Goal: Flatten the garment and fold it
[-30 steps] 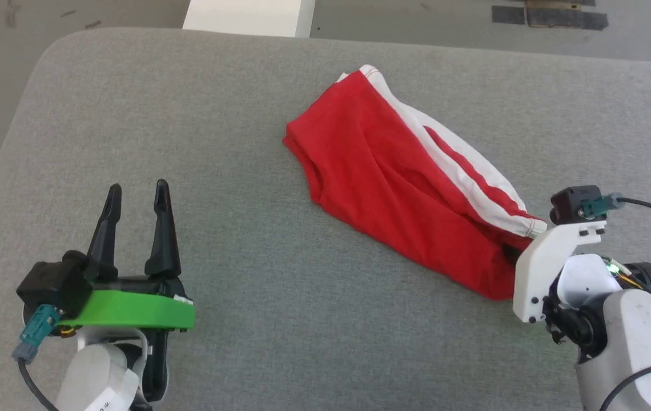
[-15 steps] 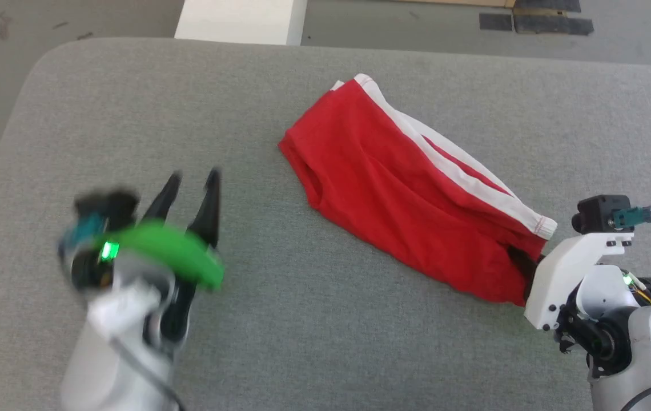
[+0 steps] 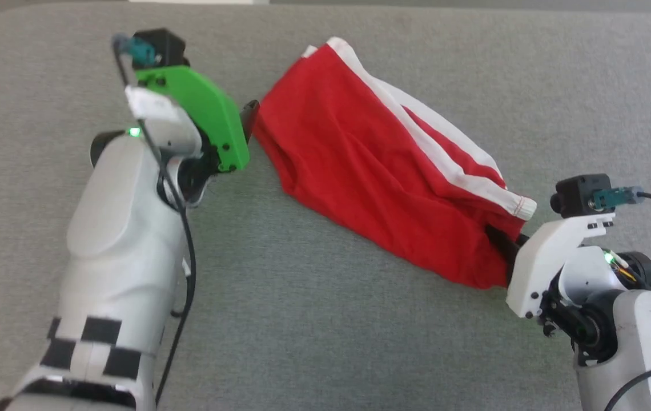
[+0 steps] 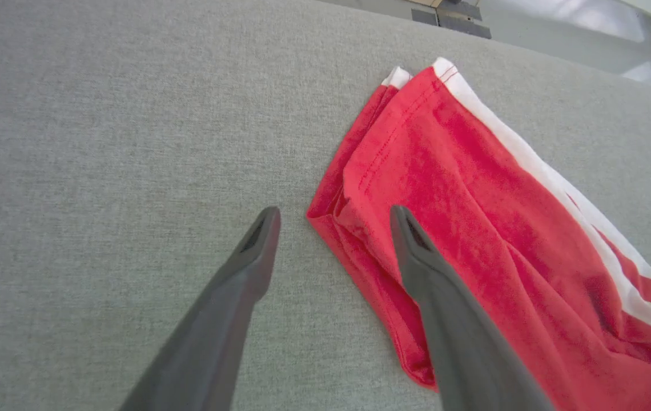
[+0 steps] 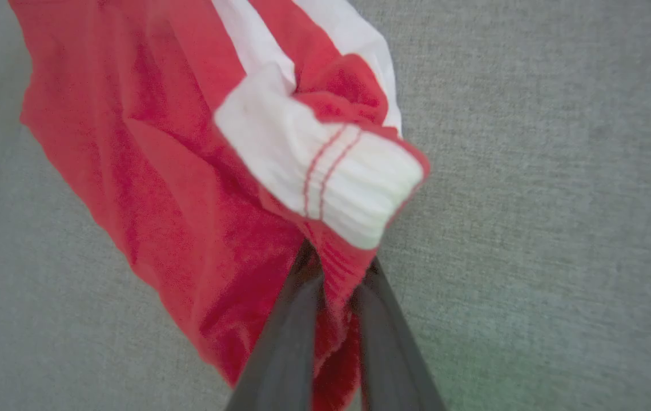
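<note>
While the left gripper (image 4: 334, 210) hangs with jaws spread wide over the left corner of the garment (image 3: 371, 171), where should it bite? It lies bunched diagonally across the middle of the grey counter (image 3: 302, 331). — newbie_folds

I'd slide one finger under both layers of that corner, close firmly, then pull away from the right gripper (image 5: 337, 264), whose jaws are pinching red fabric just under the ribbed white band (image 5: 331, 182). Keep it low and the tension gentle, or the soft cloth probably slips out. — cloth_wrangler
</note>
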Tool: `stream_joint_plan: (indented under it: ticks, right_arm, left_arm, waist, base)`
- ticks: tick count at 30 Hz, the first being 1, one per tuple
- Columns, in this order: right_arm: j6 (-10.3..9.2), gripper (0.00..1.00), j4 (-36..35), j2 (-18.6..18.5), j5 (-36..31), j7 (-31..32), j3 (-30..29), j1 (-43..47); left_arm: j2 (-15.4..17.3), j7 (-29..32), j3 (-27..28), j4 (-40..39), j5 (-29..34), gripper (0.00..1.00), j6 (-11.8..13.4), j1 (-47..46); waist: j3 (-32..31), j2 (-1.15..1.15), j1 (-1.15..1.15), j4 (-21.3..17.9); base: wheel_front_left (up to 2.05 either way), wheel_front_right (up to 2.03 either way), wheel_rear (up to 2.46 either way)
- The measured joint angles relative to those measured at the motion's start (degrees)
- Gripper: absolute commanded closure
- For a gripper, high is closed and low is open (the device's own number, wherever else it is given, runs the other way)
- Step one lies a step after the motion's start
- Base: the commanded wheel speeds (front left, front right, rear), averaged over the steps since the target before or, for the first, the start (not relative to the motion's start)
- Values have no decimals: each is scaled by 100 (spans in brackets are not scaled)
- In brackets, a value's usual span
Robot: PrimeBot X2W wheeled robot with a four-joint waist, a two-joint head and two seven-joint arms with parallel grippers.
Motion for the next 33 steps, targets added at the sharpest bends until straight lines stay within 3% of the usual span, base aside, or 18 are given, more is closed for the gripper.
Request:
stream_joint_plan:
  ticks: [12,13,14,15,25,33]
  right_arm:
    - [4,100,-194,13,49,-78,134,-83]
    - [4,100,-199,14,51,-83,140,-96]
    - [4,100,-202,14,54,-89,141,-103]
    - [4,100,-204,14,55,-101,141,-106]
    - [3,100,-155,5,49,5,88,-102]
    - [0,100,-313,-99,53,870,-9,116]
  left_arm:
    - [118,740,-374,722,289,0,215,-439]
    - [131,822,-389,760,289,53,236,-449]
    - [138,835,-383,761,287,87,237,-460]
    - [142,829,-357,769,265,100,237,-466]
    - [63,589,-83,801,-200,100,2,-336]
    - [54,659,14,538,-560,100,-278,209]
  waist:
    - [425,0,0,-315]
    - [441,0,0,-333]
    - [450,0,0,-342]
    - [459,0,0,-349]
    - [295,0,0,-232]
    - [-121,0,0,-8]
  base:
    - [0,0,0]
    - [0,0,0]
    - [0,0,0]
    - [0,0,0]
    - [0,0,0]
    - [0,0,0]
